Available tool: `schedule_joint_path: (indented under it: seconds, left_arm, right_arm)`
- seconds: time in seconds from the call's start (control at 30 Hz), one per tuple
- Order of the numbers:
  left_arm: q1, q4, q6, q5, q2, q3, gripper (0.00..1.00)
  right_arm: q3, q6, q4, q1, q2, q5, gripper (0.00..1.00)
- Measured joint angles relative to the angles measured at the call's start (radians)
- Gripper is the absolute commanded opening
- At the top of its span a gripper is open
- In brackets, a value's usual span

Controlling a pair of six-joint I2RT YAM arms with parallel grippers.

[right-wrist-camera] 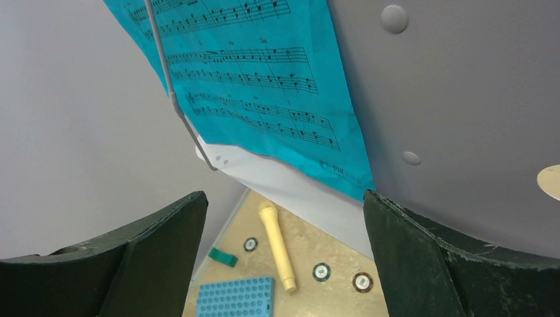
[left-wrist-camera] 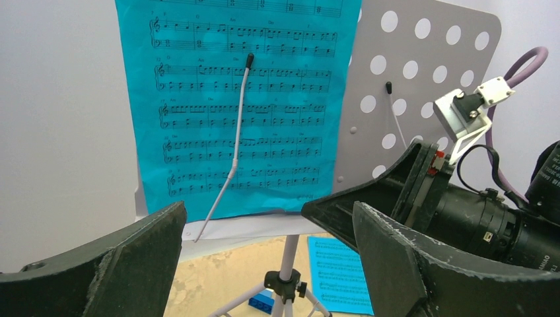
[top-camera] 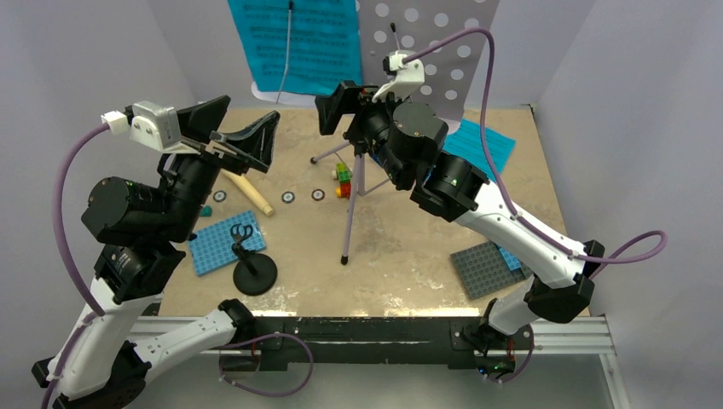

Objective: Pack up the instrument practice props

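Both left gripper (left-wrist-camera: 269, 218) and right gripper (right-wrist-camera: 284, 205) gaping empty, so pinch teal page (left-wrist-camera: 198, 99) at its 6 o'clock edge, slide from under wire clip (left-wrist-camera: 238, 125)

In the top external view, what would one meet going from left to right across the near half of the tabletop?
black mic stand → silver tripod → grey baseplate. The blue baseplate overlaps the mic stand, so it is left out.

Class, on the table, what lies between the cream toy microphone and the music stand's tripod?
Two small round discs lie between the microphone and the tripod, with coloured bricks at the tripod's legs; the top external view shows this.
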Motion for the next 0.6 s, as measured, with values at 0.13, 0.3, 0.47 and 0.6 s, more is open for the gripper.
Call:
schedule_joint_path:
  seconds: [0.13,0.3,0.47,0.6]
  left_arm:
    - [0.0,0.002,0.0,-0.006,-0.009,-0.002,0.99]
    - [0.0,0.005,0.004,-0.012,-0.024,-0.002,0.99]
    - [0.0,0.018,0.007,-0.014,-0.026,-0.009,0.99]
    - [0.0,0.017,0.007,-0.014,-0.026,-0.018,0.98]
  right_arm:
    - [0.002,0.019,0.009,0.0,0.002,0.018,0.91]
    - [0.006,0.02,-0.006,0.0,0.002,0.051,0.91]
    - [0.006,0.02,-0.037,0.0,0.002,0.08,0.91]
    - [0.006,0.019,-0.032,0.0,0.006,0.103,0.91]
